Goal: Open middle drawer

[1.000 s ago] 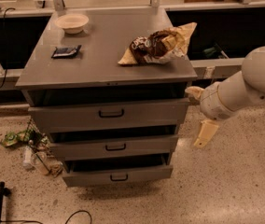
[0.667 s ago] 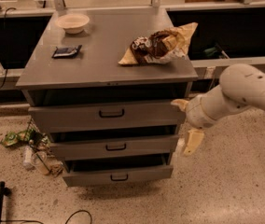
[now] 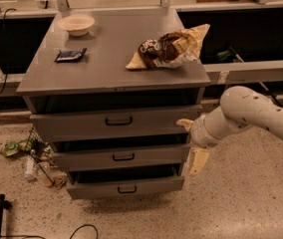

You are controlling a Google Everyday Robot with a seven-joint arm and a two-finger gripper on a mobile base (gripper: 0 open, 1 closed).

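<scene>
Brings gripper (image 3: 192,142) further left than a moment ago, just beside the right end of middle drawer (image 3: 123,157). Holds fingers (image 3: 199,162) spread wide, gripping nothing.

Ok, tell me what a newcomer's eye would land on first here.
The big white arm reaching in from the right, with its gripper open at the right front corner of the grey cabinet, level with the middle drawer. Next comes the crumpled snack bag lying on the cabinet's top, then the litter on the floor at its left.
</scene>
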